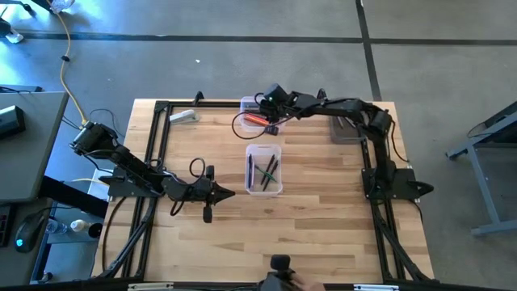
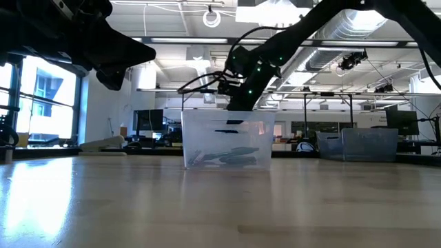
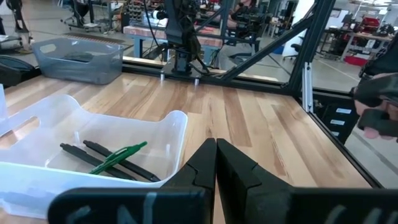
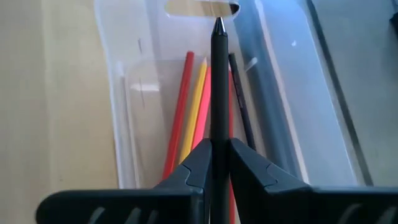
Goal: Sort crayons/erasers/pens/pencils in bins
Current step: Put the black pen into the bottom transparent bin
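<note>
Right gripper (image 4: 219,155): your arm reaches across the table's far edge, fingers clamped on a slim black pen (image 4: 219,81), tip out over the clear plastic bin (image 4: 134,106) holding red, yellow and dark pencils (image 4: 186,106)

Left gripper (image 3: 216,163): arm low over the wooden table (image 1: 323,218), jaws closed on nothing, just beside the middle clear bin (image 1: 264,170) with black and green pens (image 3: 115,158)

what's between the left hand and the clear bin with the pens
Nothing: in the high view only bare wood separates the shut left hand from the clear bin; the left wrist view shows the same.
</note>
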